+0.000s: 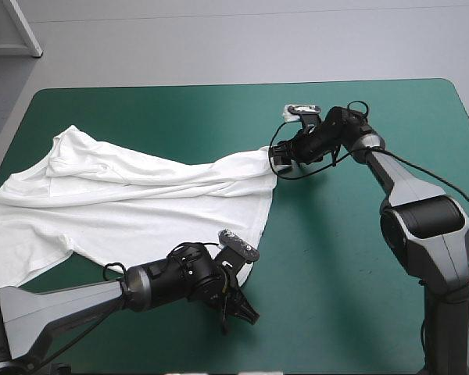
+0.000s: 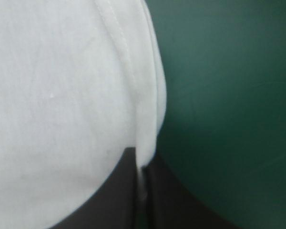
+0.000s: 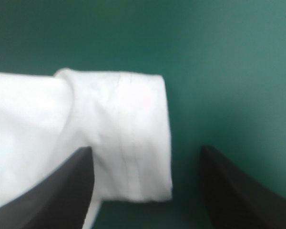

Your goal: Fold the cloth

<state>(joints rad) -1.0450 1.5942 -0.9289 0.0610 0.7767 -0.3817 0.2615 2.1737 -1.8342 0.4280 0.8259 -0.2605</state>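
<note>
1. Found T-shirt spread but rumpled over left half of table, hem end toward the middle.
2. Judged the step as gathering both hem corners before a first fold.
3. Noted left claw clamped on near hem corner, cloth pinched between its fingers.
4. Noted right claw released, far hem corner lying between its spread fingers, ungripped.
5. Expected next: pinching that corner, then lifting both evenly.
</note>
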